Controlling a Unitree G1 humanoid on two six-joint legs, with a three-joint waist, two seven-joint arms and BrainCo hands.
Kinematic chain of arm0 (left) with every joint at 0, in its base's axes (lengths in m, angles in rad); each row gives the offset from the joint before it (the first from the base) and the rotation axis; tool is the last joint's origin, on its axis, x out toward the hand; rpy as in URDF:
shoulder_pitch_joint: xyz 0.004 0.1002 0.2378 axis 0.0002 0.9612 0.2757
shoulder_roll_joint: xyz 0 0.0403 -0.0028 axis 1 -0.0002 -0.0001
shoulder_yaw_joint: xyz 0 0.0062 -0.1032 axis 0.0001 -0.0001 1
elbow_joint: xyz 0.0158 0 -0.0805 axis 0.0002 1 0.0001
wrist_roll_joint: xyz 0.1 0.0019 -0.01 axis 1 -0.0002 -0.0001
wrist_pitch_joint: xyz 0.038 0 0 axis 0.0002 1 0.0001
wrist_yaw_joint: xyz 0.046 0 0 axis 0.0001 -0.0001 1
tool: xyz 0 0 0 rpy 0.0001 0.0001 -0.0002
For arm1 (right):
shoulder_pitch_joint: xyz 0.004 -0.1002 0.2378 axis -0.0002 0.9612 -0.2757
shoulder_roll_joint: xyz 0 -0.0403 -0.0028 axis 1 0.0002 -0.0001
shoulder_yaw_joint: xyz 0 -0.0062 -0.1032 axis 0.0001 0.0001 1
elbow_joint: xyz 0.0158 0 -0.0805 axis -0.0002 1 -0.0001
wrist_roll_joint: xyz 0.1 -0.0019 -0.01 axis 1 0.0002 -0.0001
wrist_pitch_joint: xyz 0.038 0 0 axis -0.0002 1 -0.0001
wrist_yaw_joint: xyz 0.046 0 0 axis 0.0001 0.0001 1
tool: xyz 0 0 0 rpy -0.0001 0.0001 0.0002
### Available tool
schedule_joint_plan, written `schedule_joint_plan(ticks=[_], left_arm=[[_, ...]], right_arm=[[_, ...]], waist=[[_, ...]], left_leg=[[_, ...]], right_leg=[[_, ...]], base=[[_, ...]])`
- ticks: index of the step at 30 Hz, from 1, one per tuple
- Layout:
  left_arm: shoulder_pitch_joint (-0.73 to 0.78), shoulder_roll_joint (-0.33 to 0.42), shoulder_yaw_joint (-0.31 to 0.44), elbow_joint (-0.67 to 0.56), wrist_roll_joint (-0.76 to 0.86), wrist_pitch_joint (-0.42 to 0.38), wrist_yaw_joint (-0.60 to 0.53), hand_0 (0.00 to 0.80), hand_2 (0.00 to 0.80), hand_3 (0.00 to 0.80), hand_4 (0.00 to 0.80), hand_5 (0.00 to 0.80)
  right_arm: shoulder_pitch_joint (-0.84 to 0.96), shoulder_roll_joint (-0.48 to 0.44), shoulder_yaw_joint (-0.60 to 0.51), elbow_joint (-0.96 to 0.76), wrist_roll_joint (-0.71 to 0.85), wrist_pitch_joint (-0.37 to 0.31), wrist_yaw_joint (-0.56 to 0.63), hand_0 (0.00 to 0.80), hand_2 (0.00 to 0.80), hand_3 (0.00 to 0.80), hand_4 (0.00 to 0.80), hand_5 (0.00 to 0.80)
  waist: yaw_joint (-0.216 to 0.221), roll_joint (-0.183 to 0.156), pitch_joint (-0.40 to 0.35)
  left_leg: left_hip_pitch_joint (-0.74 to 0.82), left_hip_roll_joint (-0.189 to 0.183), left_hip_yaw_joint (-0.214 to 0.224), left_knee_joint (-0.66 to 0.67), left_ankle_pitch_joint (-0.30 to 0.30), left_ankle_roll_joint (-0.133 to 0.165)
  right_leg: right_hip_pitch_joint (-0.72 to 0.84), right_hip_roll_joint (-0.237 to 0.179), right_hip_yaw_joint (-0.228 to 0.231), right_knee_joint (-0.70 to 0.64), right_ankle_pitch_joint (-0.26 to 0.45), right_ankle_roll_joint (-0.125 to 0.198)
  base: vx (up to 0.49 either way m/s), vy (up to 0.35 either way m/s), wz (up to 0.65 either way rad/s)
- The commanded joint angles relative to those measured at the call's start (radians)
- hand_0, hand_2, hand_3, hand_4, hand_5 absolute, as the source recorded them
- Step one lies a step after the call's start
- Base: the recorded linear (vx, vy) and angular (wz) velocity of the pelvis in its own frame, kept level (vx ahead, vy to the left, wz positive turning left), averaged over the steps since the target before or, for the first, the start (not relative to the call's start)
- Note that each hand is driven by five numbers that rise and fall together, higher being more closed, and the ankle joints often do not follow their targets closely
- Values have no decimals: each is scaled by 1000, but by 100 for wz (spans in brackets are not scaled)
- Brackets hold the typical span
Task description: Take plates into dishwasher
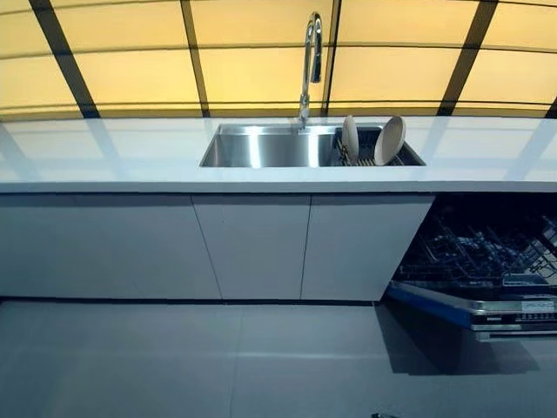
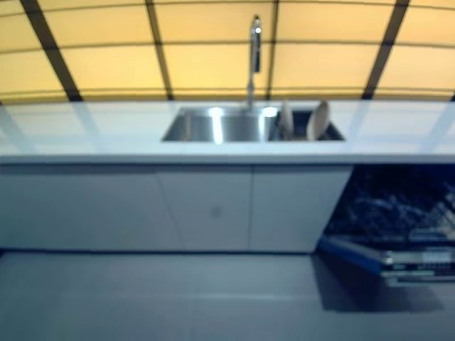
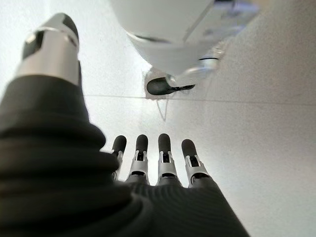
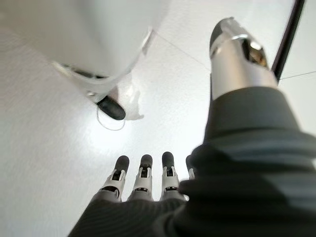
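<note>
A long white countertop [image 1: 104, 152] runs across the head views, with pale cabinet fronts [image 1: 252, 248] below it and a grey tiled floor [image 1: 174, 357] at 6 o'clock. Behind the counter, a wall of yellow panels [image 1: 252, 52] with dark frames fills the 12 o'clock band. At 4 o'clock the dishwasher [image 1: 487, 261] stands open, its door [image 1: 487, 309] folded down and a dark wire rack [image 1: 479, 248] visible inside. A stainless steel sink [image 1: 261, 148] is set into the counter just right of centre, and a tall curved tap [image 1: 311, 61] rises from its far edge. A dark drying rack [image 1: 370, 152] occupies the sink's 3 o'clock end, and two pale plates [image 1: 389, 139] stand on edge in it, the larger at the right and the smaller just beside it at the left, both leaning slightly. Neither hand appears in the head views. In its wrist view the left hand [image 3: 148, 173] shows fingers [image 3: 164, 148] extended straight in a row, thumb apart, holding nothing, with floor and a large white rounded shape beyond. The right hand [image 4: 148, 187] shows the same in its wrist view: fingers [image 4: 143, 170] straight, thumb apart, empty. The plates are therefore well apart from both sets of fingers, in contact with neither.
</note>
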State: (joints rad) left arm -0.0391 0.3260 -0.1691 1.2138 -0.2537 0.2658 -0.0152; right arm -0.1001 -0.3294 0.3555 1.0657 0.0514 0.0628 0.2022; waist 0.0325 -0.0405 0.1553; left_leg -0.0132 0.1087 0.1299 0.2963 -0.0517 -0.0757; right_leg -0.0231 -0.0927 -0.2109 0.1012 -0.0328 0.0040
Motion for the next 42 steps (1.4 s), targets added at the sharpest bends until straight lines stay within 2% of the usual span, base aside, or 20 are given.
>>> schedule_joint_plan(ticks=[1, 4, 5, 7, 10, 13, 15, 18, 24, 27, 28, 30, 31, 32, 33, 34, 37, 38, 39, 42], left_arm=[[22, 1, 38, -8, -54, -4, 22, 0, 0, 0, 0, 0], [61, -5, 53, 24, -53, -25, 12, 0, 0, 0, 0, 0], [77, -10, 49, 39, -39, -30, 4, 0, 0, 0, 0, 0], [94, -17, 47, 47, -29, -41, 4, 0, 0, 0, 0, 0], [97, -11, 55, 57, -25, -53, -15, 0, 0, 0, 0, 0], [76, 6, 61, 50, 4, -87, -17, 0, 0, 0, 0, 0], [57, 15, 44, 40, 10, -94, -12, 0, 0, 0, 0, 0], [17, 28, 26, 39, 12, -86, -16, 0, 0, 0, 0, 0], [1, 23, 29, 58, 29, -74, -40, 0, 0, 0, 0, 0], [-4, 18, 32, 76, 42, -63, -49, 0, 0, 0, 0, 0], [-10, 16, 23, 83, 60, -65, -51, 0, 0, 0, 0, 0], [-12, 19, 13, 83, 83, -69, -53, 0, 0, 0, 0, 0], [-10, 25, -2, 72, 100, -65, -46, 0, 0, 0, 0, 0], [-13, 27, -15, 69, 96, -60, -35, 0, 0, 0, 0, 0], [-13, 28, -17, 68, 94, -59, -33, 0, 0, 0, 0, 0], [-16, 33, -25, 62, 88, -53, -29, 0, 0, 0, 0, 0], [-17, 38, -23, 58, 103, -48, -24, 0, 0, 0, 0, 0], [-6, 44, -11, 54, 128, -49, -22, 0, 0, 0, 0, 0], [-3, 46, -8, 56, 133, -52, -22, 0, 0, 0, 0, 0], [1, 49, -6, 63, 134, -52, -35, 0, 0, 0, 0, 0]], right_arm=[[-6, -49, 45, -15, -1, -16, 17, 0, 0, 0, 0, 0], [-7, -33, 26, 29, -28, -25, 16, 0, 0, 0, 0, 0], [-2, -28, 25, 43, -25, -28, 13, 0, 0, 0, 0, 0], [3, -25, 19, 60, -30, -41, 15, 0, 0, 0, 0, 0], [4, -12, 4, 90, -41, -45, 20, 0, 0, 0, 0, 0], [31, 15, -12, 88, -67, -35, 25, 0, 0, 0, 0, 0], [40, 26, -13, 89, -108, -45, 38, 0, 0, 0, 0, 0], [41, 36, 9, 79, -119, -48, 39, 0, 0, 0, 0, 0], [27, 45, 23, 63, -123, -43, 58, 0, 0, 0, 0, 0], [8, 49, 28, 65, -141, -18, 73, 0, 0, 0, 0, 0], [2, 49, 27, 68, -133, -13, 85, 0, 0, 0, 0, 0], [3, 49, 24, 65, -128, -13, 86, 0, 0, 0, 0, 0], [12, 39, 24, 38, -113, -3, 74, 0, 0, 0, 0, 0], [22, 29, 29, 10, -87, 14, 69, 0, 0, 0, 0, 0], [25, 27, 30, 4, -84, 16, 68, 0, 0, 0, 0, 0], [43, 15, 29, -26, -57, 21, 63, 0, 0, 0, 0, 0], [55, 6, 20, -22, -42, -3, 57, 0, 0, 0, 0, 0], [68, 4, 6, 5, -47, -42, 58, 0, 0, 0, 0, 0], [70, 3, 0, 27, -39, -67, 59, 0, 0, 0, 0, 0], [64, 2, -21, 62, -34, -86, 68, 0, 0, 0, 0, 0]], waist=[[46, -19, 48], [98, 39, 55], [132, 54, 55], [156, 57, 52], [156, 37, 24], [164, 4, 4], [166, -11, -10], [166, -28, -26], [176, -44, -39], [181, -54, -49], [182, -60, -58], [175, -63, -64], [140, -45, -63], [106, -30, -58], [98, -31, -55], [58, -20, -44], [18, -4, -31], [-11, -16, -23], [-27, -15, -20], [-61, 5, -25]], left_leg=[[-219, -42, -18, 118, 152, 16], [-257, -45, 36, -134, 284, -19], [-287, -66, 16, -228, 350, -45], [-315, -82, 4, -275, 369, -53], [-308, -80, 52, -240, 240, 13], [-302, -61, 61, -169, 181, 37], [-283, -51, 70, -168, 171, 40], [-284, -41, 77, -162, 166, 41], [-290, -45, 49, -151, 143, 49], [-288, -63, 42, -146, 120, 69], [-284, -90, 44, -153, 107, 97], [-266, -117, 45, -166, 97, 121], [-200, -135, 44, -200, 85, 138], [-151, -141, 31, -225, 73, 146], [-143, -146, 28, -229, 73, 147], [-88, -154, 12, -253, 70, 141], [-14, -152, -7, -283, 56, 130], [55, -172, -28, -309, 28, 119], [90, -177, -45, -325, 17, 114], [150, -183, -111, -339, 3, 107]], right_leg=[[124, 34, 44, 3, -21, 14], [212, 94, 78, -29, -53, 31], [264, 112, 103, -47, -71, 33], [301, 116, 126, -58, -94, 30], [307, 57, 137, -41, -136, 60], [345, -20, 78, -39, -132, 107], [345, -58, 24, -48, -102, 136], [339, -85, 1, -67, -72, 152], [315, -142, -4, -93, 4, 181], [297, -184, 4, -55, 76, 188], [279, -207, 23, 36, 161, 198], [241, -210, 50, 133, 225, 206], [133, -177, 80, 296, 243, 188], [53, -128, 90, 349, 197, 162], [37, -117, 87, 346, 185, 158], [-43, -67, 48, 310, 127, 128], [-123, -44, -12, 207, 111, 110], [-181, -65, -46, 76, 196, 145], [-207, -71, -45, 26, 236, 164], [-238, -56, -5, -140, 290, 181]], base=[[420, 25, -35], [483, 93, -36], [532, 112, -49], [371, 126, -35], [364, 254, -46], [288, 170, -67], [257, 137, -31], [232, 119, 12], [219, 128, 5], [145, 193, 1], [145, 245, 1], [193, 258, 7], [328, 311, 14], [339, 305, 39], [376, 189, 66], [323, 77, 78], [369, -32, 40], [390, -161, 30], [468, -184, 45], [389, -117, 44]])
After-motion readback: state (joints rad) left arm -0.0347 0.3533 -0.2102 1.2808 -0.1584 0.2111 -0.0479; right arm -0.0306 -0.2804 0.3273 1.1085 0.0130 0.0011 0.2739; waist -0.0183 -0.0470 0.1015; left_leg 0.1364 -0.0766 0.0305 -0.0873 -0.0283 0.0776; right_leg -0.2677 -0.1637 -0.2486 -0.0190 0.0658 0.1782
